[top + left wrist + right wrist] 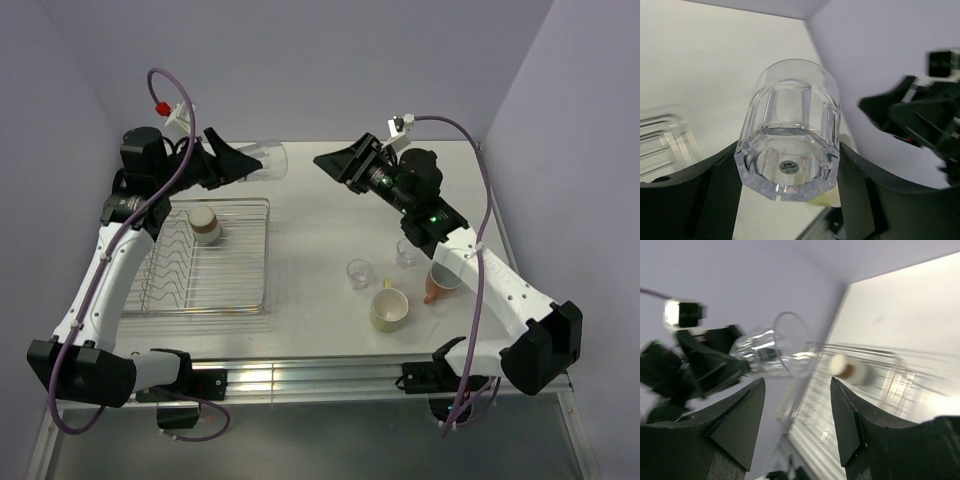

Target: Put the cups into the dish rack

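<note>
Tumbler [787,135] in left end effector [786,172]

Illumination is even, diffuse and overhead; the white surface [320,220] reads bright, with only faint, soft-edged shadows. The top view is sharp throughout. In the left wrist view, the clear faceted glass tumbler [790,135] is in focus, with white highlights along its facets and a soft far background. In the right wrist view, motion blur smears the silver wire dish rack [880,385] and the tumbler.
</note>
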You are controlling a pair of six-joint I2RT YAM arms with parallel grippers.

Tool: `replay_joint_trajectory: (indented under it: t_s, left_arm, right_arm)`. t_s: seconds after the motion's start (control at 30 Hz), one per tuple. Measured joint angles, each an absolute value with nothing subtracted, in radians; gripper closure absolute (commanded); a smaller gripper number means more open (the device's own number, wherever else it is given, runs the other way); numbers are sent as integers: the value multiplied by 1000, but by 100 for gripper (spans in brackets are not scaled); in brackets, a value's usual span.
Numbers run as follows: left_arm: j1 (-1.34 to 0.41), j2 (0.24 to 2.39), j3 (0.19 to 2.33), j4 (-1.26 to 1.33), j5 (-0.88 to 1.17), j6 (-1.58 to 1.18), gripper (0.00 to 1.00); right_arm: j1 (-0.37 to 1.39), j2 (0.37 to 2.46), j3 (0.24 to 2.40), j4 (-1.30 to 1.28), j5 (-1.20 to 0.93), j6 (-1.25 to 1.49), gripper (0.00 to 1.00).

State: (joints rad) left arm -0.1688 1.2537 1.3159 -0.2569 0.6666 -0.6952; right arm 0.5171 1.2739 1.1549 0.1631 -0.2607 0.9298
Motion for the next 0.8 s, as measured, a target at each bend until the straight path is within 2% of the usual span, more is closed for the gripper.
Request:
replay_joint_trajectory:
  t_s: [0.3, 0.53, 0.8]
  left_arm:
    - [-165, 1303, 1411, -634, 244, -453, 100]
    - [-165, 1411, 1415, -758, 124, -382, 100]
    - [-184, 1457, 1437, -793, 78, -354, 100]
  right_arm:
    - [516, 1258, 1180, -104, -85, 759, 37]
    - [516, 1294, 1212, -175, -71, 703, 37]
    - [516, 1323, 1212, -204, -73, 679, 37]
